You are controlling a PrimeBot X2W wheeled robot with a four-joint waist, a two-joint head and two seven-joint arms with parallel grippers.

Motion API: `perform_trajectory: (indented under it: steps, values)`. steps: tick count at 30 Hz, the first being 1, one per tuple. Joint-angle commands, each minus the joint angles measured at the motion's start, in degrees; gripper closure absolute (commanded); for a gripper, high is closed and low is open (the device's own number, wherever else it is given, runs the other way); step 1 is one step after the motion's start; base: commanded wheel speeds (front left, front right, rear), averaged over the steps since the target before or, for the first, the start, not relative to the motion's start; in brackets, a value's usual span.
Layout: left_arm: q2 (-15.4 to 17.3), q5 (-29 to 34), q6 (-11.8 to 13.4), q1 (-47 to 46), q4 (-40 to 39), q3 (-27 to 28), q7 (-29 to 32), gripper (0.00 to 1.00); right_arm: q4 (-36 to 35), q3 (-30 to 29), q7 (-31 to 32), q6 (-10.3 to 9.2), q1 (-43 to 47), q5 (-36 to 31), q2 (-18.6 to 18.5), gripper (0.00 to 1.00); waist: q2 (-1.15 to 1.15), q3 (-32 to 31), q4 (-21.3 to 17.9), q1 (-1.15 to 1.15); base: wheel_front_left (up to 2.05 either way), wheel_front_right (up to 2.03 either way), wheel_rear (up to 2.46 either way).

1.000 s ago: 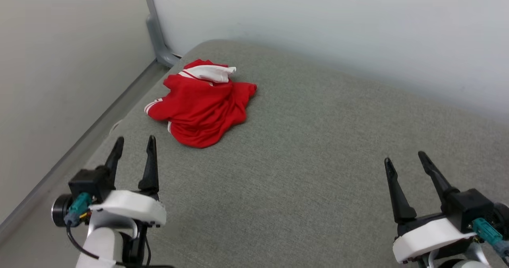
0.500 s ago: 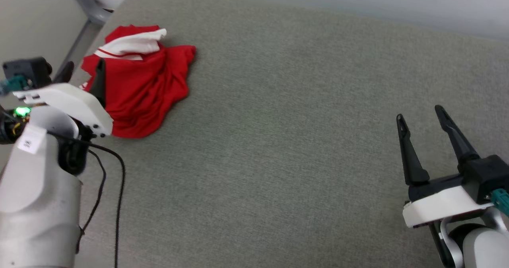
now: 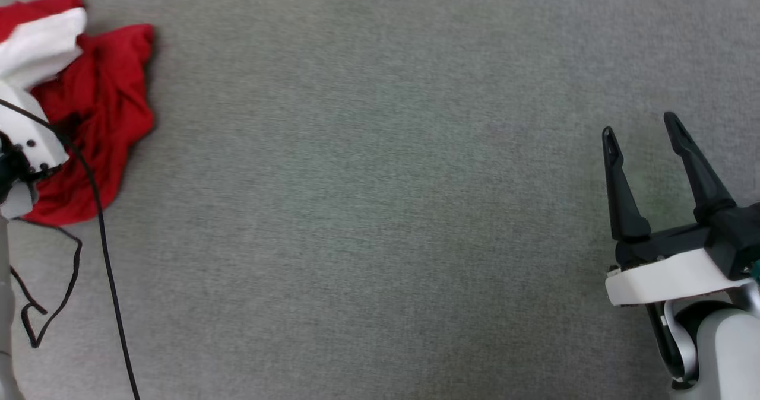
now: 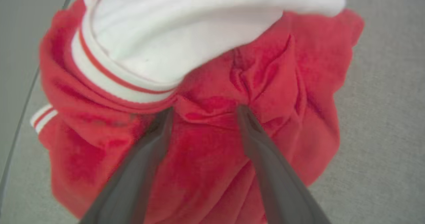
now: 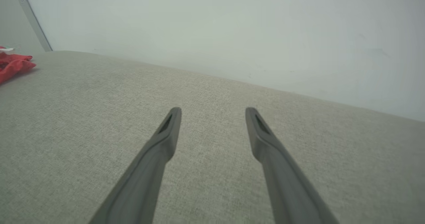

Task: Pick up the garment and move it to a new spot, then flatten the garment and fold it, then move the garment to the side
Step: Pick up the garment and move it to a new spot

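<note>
The garment (image 4: 206,144) is coloured bright red, with a white panel and red-striped white trim; the worktop (image 3: 380,210) is speckled grey.

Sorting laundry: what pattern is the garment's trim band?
Trim band: white with a thin red stripe; left wrist view.

Your right tool (image 3: 640,124) has two long, tapering black fingers (image 3: 620,198) on a black block (image 3: 730,228), backed by a white shell (image 3: 665,278) and a pale grey wrist (image 3: 724,352). Your left arm's white cover (image 3: 24,133) has small dark screws (image 3: 31,145) and thin black cables (image 3: 105,251).
</note>
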Motion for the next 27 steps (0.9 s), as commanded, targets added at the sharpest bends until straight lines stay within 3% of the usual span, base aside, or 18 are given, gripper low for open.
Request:
perform_trajectory:
  steps: [1,4,8,9,10,11,18,20,27]
  values:
    - [0.6,-0.9,0.89,-0.06,1.09,0.4,3.52,0.0,0.1,-0.09,-0.44,-0.04,-1.23,0.29,0.16,0.0,0.0,2.31,-2.1,-0.02,0.0,0.0,0.0]
    - [0.54,-2.56,1.86,1.56,2.95,1.18,8.42,0.0,0.12,-0.19,-0.59,-0.04,-1.91,0.4,0.08,0.0,0.0,3.08,-2.65,-0.02,0.0,0.0,0.0]
    - [-1.91,-4.45,3.31,4.99,4.33,1.68,12.13,0.0,0.02,-0.36,-0.73,-0.04,-1.97,0.49,-0.04,0.0,0.0,3.45,-3.0,-0.02,0.0,0.0,0.0]
    - [-2.25,-4.62,3.5,5.79,4.23,1.7,12.03,0.35,-0.05,-0.45,-0.72,-0.04,-1.99,0.48,-0.03,0.0,0.0,3.44,-3.05,-0.02,0.0,0.0,0.0]
    - [-2.52,-4.85,3.54,6.44,4.19,1.77,11.73,0.64,-0.12,-0.52,-0.65,-0.04,-2.01,0.49,-0.01,0.0,0.0,3.41,-3.07,-0.02,0.0,0.0,0.0]
    - [-2.67,-4.93,3.45,6.84,4.07,1.91,11.26,1.0,-0.14,-0.59,-0.56,-0.04,-2.01,0.51,0.01,0.0,0.0,3.29,-3.03,-0.02,0.0,0.0,0.0]
    - [-2.02,-3.77,2.55,6.48,1.01,1.68,3.5,1.0,0.32,-0.8,-0.42,-0.04,-1.56,0.52,0.15,0.0,0.0,0.67,-2.25,-0.02,0.0,0.0,0.0]
    - [-0.82,-2.41,2.16,5.92,-0.91,1.79,-3.06,1.0,0.72,-0.89,-0.7,-0.04,-0.8,0.69,0.38,0.0,0.0,-1.65,-1.79,-0.02,0.0,0.0,0.0]
    - [-1.53,0.44,2.27,7.97,-3.93,1.41,-18.83,1.0,2.44,-1.39,-1.42,-0.04,1.62,1.38,0.99,0.0,0.0,-8.61,-0.82,-0.02,0.0,0.0,0.0]
